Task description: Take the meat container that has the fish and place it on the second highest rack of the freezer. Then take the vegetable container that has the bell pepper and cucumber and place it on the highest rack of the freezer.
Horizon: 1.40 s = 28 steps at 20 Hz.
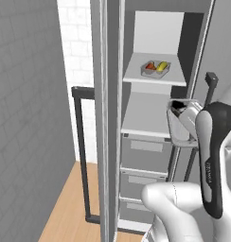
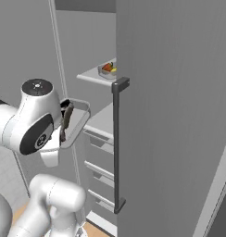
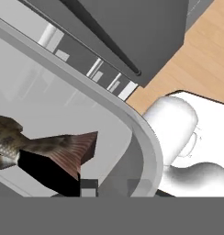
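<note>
From the left base view, I hold the meat container [image 1: 180, 124] tipped steeply on its side, just in front of the freezer's [image 1: 155, 71] open front, level with the bare shelf [image 1: 145, 117] below the one that carries the vegetable container [image 1: 155, 68]. From the right base view, the clear tray hangs beside my arm, near that bare shelf's front edge, with the freezer's door handle [image 2: 116, 143] close by. In the hand view, my gripper [image 3: 88, 187] is pinched narrow on the tray's rim, and the fish [image 3: 36, 146] lies against the wall. Tilted like this, I judge the fish may slide out, or the rim may clip the shelf edge.
</note>
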{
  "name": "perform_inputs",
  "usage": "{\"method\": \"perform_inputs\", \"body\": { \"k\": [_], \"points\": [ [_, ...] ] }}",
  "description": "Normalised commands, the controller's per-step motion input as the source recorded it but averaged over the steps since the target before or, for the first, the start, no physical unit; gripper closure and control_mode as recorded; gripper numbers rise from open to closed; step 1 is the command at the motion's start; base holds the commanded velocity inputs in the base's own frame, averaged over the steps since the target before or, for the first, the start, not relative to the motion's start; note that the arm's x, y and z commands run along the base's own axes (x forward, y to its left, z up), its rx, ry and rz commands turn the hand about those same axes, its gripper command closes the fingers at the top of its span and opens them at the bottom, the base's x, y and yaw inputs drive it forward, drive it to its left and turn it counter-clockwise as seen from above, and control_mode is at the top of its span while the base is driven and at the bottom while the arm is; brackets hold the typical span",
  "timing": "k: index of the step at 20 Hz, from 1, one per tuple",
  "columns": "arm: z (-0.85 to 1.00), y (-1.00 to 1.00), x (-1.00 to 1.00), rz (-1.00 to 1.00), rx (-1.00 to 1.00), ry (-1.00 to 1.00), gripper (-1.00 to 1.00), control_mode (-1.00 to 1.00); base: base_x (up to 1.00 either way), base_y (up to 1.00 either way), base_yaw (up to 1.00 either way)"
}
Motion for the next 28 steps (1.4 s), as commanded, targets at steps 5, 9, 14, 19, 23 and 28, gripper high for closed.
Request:
{"method": "perform_inputs", "body": {
  "k": [5, 9, 14, 19, 23, 28],
  "points": [
    [-0.35, 0.33, 0.67, -0.06, -0.06, 0.05, 1.00, -1.00, 0.00, 0.00, 0.00],
    [-0.23, -0.05, 0.65, -0.02, 0.00, 0.11, 1.00, -1.00, 0.00, 0.00, 0.00],
    [-0.05, -0.13, 0.32, 0.00, 0.01, 0.00, 1.00, -1.00, 0.00, 0.00, 0.00],
    [-0.11, -0.09, 0.41, -0.01, 0.00, 0.00, 1.00, -1.00, 0.00, 0.00, 0.00],
    [-0.22, -0.09, 0.38, -0.04, 0.00, 0.00, 1.00, -1.00, 0.00, 0.00, 0.00],
    [-0.32, -0.15, 0.40, -0.03, 0.00, 0.00, 1.00, -1.00, 0.00, 0.00, 0.00]
  ]
}}
